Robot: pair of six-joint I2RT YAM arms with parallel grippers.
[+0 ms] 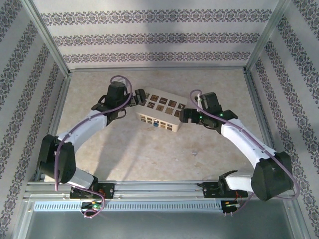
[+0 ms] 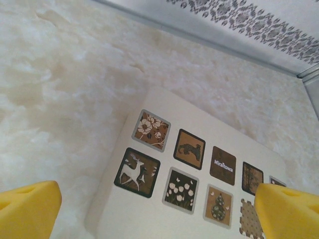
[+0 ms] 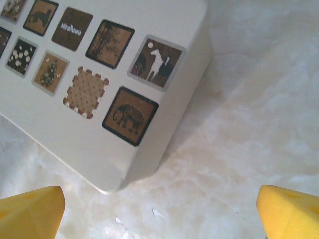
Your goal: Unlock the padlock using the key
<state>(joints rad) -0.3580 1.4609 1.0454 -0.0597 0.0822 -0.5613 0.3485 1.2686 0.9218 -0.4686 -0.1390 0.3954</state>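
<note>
A cream box with two rows of dark brown picture squares lies flat at mid-table. A tiny blue piece, the padlock [image 1: 156, 124], shows against its near side face. My left gripper [image 1: 134, 101] is at the box's left end, open. In the left wrist view its yellow fingertips [image 2: 30, 209] straddle the box's [image 2: 114, 214] left end from above, around my left gripper [image 2: 158, 213]. My right gripper [image 1: 185, 115] is at the right end, open. In the right wrist view my right gripper [image 3: 159, 215] spans bare table just past the box's [image 3: 75, 142] corner.
The pale marbled table [image 1: 149, 159] is fenced by patterned walls with metal frame posts [image 1: 50, 37]. A metal rail [image 1: 149, 191] runs along the near edge by the arm bases. Small white flecks [image 3: 157, 214] lie on the table near the box's right corner.
</note>
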